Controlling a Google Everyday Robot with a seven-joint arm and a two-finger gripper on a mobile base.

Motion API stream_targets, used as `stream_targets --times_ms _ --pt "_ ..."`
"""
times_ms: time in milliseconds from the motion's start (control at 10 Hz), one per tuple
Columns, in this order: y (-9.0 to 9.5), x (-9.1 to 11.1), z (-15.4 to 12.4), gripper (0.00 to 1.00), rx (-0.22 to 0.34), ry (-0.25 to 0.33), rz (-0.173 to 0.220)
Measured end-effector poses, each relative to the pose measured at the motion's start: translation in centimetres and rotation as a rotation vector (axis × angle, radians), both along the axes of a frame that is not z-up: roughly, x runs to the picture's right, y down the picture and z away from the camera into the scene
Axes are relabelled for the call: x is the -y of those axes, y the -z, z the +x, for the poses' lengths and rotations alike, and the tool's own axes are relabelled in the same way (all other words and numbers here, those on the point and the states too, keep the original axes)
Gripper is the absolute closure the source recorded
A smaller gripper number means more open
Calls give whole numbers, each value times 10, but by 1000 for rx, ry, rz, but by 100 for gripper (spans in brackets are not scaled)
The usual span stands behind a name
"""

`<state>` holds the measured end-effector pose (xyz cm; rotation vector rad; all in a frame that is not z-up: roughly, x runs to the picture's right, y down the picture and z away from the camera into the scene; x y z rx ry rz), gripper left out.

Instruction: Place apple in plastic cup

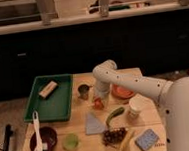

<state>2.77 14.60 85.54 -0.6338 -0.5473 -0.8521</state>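
The gripper (98,96) sits directly above the apple (98,105) near the middle of the desk (78,117); whether it grasps the apple, I cannot tell. The plastic cup (70,141) lies toward the front-left corner.

We have one view only: high, set back, looking down across table (79,114) toward dark cabinets (46,54). Arm (139,84) enters lower right; gripper (97,98) mid-table.

Hand (98,95) just abv apple (98,105), cup (70,141) well apart.
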Motion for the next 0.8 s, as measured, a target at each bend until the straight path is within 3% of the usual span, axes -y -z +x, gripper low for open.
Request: stream_targets --times_ms 400,800 --pt "21 31 0 100 -39 -36 22" --pt "39 47 -8 100 -74 -41 44"
